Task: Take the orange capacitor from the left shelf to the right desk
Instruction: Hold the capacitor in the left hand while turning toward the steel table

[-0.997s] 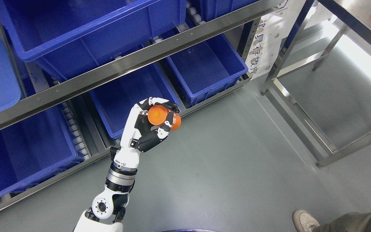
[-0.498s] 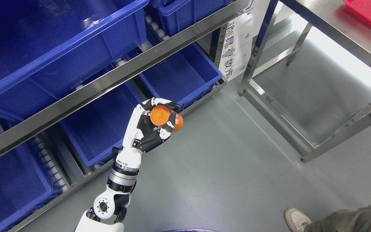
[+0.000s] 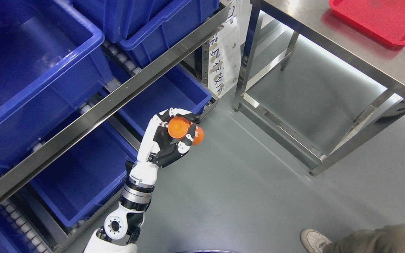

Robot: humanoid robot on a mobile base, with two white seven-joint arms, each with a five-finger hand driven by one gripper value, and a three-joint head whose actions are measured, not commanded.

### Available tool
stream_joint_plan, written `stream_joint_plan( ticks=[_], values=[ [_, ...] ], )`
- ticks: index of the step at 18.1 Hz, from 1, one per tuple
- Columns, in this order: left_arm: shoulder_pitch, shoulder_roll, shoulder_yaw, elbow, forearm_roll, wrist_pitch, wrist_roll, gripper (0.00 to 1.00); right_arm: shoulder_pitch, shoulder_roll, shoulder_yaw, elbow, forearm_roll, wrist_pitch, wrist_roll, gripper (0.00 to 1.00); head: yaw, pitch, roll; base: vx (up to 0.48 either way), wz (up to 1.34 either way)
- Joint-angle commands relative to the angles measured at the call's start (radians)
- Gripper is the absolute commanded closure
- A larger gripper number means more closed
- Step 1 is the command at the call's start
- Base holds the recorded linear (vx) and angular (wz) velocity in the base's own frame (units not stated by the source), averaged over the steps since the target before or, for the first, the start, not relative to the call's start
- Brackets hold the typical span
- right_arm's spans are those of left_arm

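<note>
- Head view: the left hand point(image 3: 169, 138) rises from the lower left on a white and black arm, its fingers point(image 3: 185, 140) curled tightly around the orange capacitor point(image 3: 183, 129).
- The orange capacitor lies on its side in that grip, one round end facing the camera, held in the air above the grey floor point(image 3: 241, 189), just in front of the shelf point(image 3: 93, 112).
- The shelf fills the left of the picture: steel rails with roller tracks carrying several blue bins point(image 3: 30, 70) on at least two levels; the nearest lower bin point(image 3: 164, 95) sits just behind the hand.
- A white sign point(image 3: 223, 66) with printed characters hangs at the shelf's right end.
- At the upper right stands a steel tabletop point(image 3: 346, 52) on metal legs, well apart from the hand, with a red tray point(image 3: 374, 21) lying on it.
- A person's shoe point(image 3: 315, 239) and trouser leg point(image 3: 381, 240) show at the bottom right corner.
- The right hand is out of sight.
</note>
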Motion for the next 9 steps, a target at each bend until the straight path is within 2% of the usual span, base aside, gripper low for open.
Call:
stream_joint_plan(
  ticks=[1,6,9],
  values=[
    [0.005,0.017,-0.054,0.0,0.0,0.003,-0.016,0.98,0.02,-0.017,-0.012,-0.018,0.003,0.0,0.0,0.0,0.0,0.0,0.0,0.192,-0.32],
    [0.002,0.017,-0.077,-0.001,0.0,0.002,-0.021,0.98,0.02,-0.017,-0.012,-0.018,0.003,0.0,0.0,0.0,0.0,0.0,0.0,0.158,-0.29],
    [-0.003,0.017,-0.135,-0.004,0.0,-0.04,-0.053,0.98,0.02,-0.017,-0.012,-0.018,0.003,-0.001,0.0,0.0,0.0,0.0,0.0,0.135,-0.21]
  ],
)
